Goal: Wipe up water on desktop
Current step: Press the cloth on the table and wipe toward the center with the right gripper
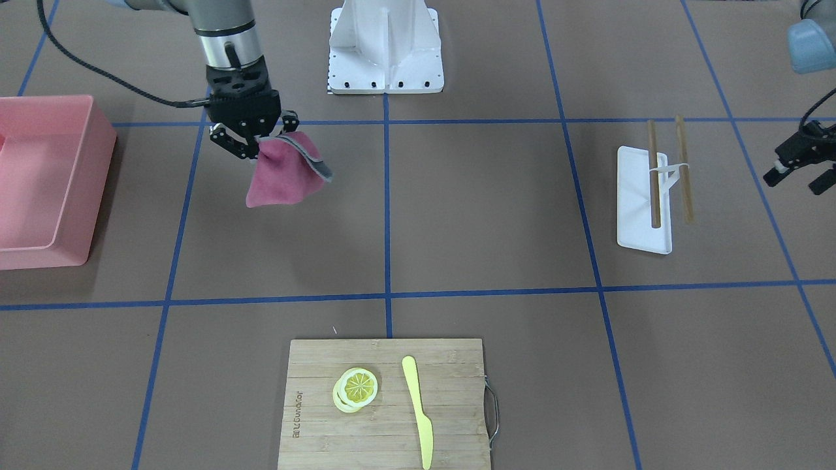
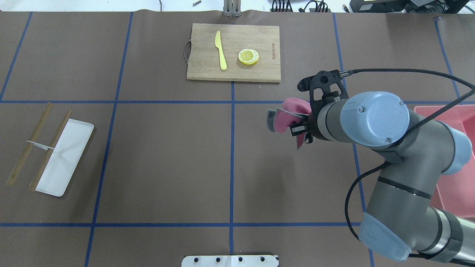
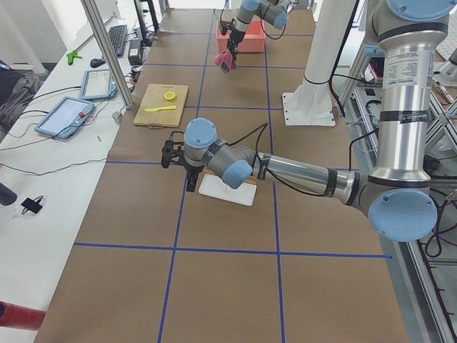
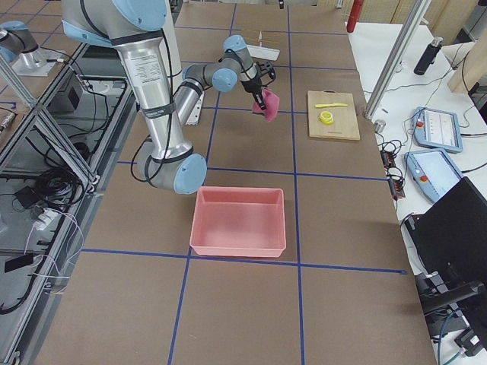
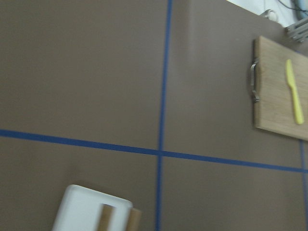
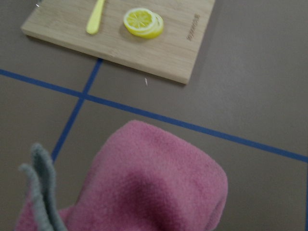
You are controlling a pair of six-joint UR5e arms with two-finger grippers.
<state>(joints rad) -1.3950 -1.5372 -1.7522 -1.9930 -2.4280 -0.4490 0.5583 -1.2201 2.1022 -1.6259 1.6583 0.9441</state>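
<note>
The desktop (image 1: 483,209) is a matte brown surface crossed by blue tape lines; I can make out no water on it. My right gripper (image 1: 258,140) is shut on a pink cloth (image 1: 284,173) with a grey edge. The cloth hangs from it over the desktop, beside the pink bin. The cloth also shows in the overhead view (image 2: 291,113) and fills the lower part of the right wrist view (image 6: 149,183). My left gripper (image 1: 800,171) is open and empty, hovering near the white tray. It is outside the overhead view.
A pink bin (image 1: 39,183) stands on the robot's right side. A bamboo cutting board (image 1: 385,405) holds lemon slices (image 1: 356,388) and a yellow knife (image 1: 418,411). A white tray (image 1: 643,199) carries two wooden bars. The white base of a post stands at the robot's edge of the desktop.
</note>
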